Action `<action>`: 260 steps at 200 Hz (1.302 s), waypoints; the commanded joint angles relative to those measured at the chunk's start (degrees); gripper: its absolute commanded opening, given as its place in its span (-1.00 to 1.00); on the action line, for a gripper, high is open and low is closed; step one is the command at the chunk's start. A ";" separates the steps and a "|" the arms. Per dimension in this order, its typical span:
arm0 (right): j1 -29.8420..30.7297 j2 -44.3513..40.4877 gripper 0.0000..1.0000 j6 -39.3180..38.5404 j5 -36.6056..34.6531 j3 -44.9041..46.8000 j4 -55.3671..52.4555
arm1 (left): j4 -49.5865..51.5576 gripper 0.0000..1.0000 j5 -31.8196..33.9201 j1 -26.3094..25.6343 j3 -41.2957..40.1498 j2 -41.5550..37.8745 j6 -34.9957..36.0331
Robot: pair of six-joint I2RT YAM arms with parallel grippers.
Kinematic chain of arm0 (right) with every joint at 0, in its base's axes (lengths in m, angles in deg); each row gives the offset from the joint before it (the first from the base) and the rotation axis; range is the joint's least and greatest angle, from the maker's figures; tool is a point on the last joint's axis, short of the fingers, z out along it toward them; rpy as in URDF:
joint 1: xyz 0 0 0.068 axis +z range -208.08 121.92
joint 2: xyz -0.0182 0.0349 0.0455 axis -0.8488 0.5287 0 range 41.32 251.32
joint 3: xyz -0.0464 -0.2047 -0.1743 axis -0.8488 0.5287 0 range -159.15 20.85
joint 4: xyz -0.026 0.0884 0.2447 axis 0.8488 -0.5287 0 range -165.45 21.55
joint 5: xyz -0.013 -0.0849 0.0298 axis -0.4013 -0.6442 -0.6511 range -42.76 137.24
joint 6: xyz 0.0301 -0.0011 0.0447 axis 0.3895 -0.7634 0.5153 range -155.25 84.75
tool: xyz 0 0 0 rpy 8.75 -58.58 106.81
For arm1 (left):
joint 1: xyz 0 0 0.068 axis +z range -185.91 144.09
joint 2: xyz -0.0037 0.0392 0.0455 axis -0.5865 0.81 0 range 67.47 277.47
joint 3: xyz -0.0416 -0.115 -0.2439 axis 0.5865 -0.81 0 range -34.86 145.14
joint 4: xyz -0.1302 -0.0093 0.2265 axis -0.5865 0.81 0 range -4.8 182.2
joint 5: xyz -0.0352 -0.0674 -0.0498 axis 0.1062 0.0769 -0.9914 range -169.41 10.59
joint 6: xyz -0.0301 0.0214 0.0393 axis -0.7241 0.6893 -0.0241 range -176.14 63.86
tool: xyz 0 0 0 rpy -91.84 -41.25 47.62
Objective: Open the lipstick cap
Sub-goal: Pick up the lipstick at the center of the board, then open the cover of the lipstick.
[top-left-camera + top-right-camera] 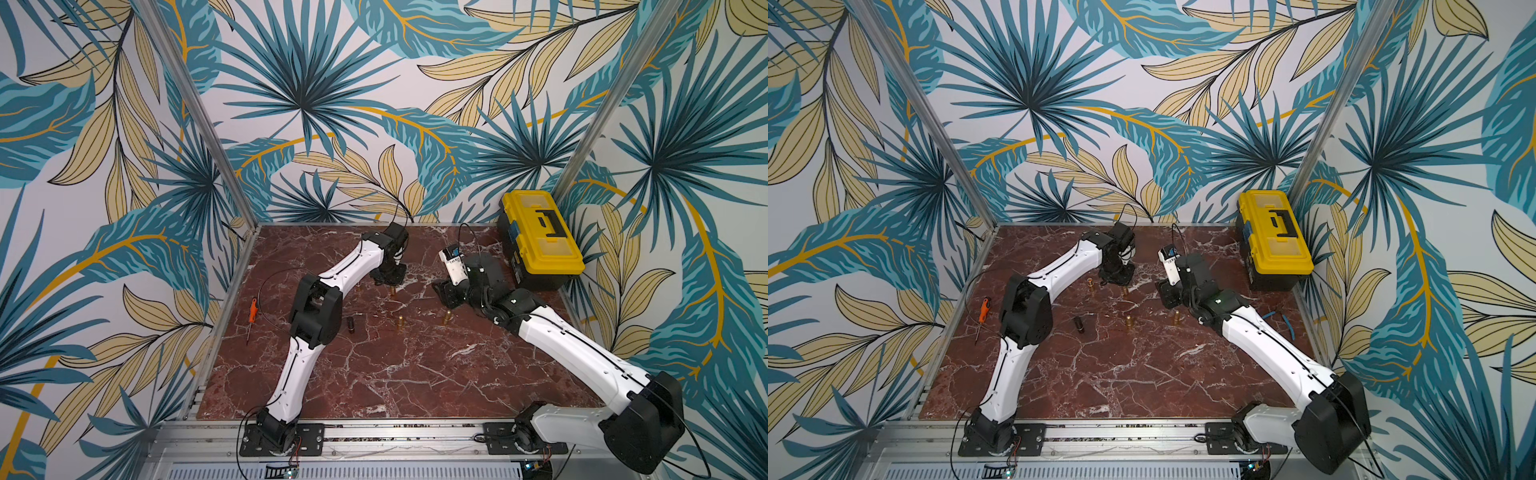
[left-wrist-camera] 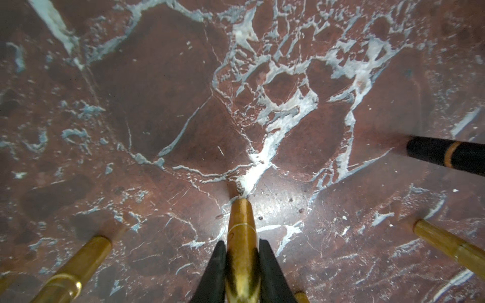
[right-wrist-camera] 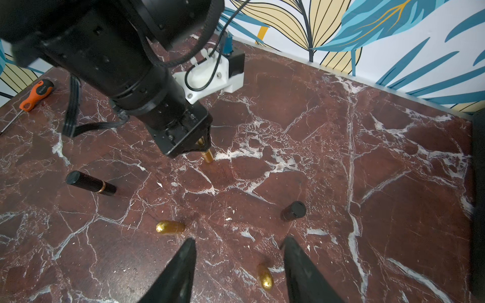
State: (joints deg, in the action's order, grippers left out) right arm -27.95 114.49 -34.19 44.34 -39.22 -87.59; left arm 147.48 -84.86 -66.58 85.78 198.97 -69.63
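Left tool (image 2: 242, 245) is pressed together on a gold metal lipstick tube (image 2: 241, 228). Its black fingers (image 2: 217, 270) pinch the upper part of the tube from both sides. The tube stands upright with its base touching the dark red, white-veined marble surface (image 1: 395, 374), in the far middle area. A thin seam line rings the tube just past the fingertips, toward the base. Whether the cap has lifted at that seam is hard to tell from this angle.

Right tool (image 3: 238, 240) is spread, with nothing between its fingers. It hangs over the surface to the right of the left tool, with a gap between the two.

A second gold lipstick tube (image 3: 265, 276) stands just beside one of the right tool's fingers. A third gold lipstick tube (image 3: 170, 227) stands near the other finger. A fourth gold lipstick tube (image 1: 1090, 284) stands near the held one, on its left in a top view.

A black cylindrical lipstick with a gold band (image 3: 90, 182) stands nearer the left arm's elbow, apart from the gold tubes. A plain black cylindrical tube (image 3: 294, 211) stands in front of the right tool.

An orange-handled screwdriver (image 1: 252, 309) lies at the left edge of the surface. A yellow-and-black plastic toolbox (image 1: 540, 232) sits in the far right corner, lid down.
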 commanded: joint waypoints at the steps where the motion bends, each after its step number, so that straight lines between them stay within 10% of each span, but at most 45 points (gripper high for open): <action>1: -0.13 0.01 0.10 -0.09 0.92 -0.83 1.16 | 0.13 -0.77 -1.52 0.35 -0.54 -5.79 -0.53; 71: -0.11 -1.33 0.10 -1.04 3.13 -0.13 0.76 | 0.19 -0.77 -4.58 0.60 -4.94 -12.80 -2.19; 179: 0.38 2.09 0.12 -7.03 24.21 -6.29 -2.72 | 0.12 -0.75 -38.36 5.83 -11.63 -29.56 -7.43; 260: 0.90 6.61 0.09 -9.84 25.72 -12.40 -3.97 | 0.05 -0.74 -44.77 5.90 -14.20 -33.45 -8.39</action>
State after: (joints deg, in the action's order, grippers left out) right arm -27.34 119.93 -42.41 68.34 -49.71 -89.86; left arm 147.66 -126.83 -60.77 72.25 168.24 -77.70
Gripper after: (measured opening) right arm 0.551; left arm 0.206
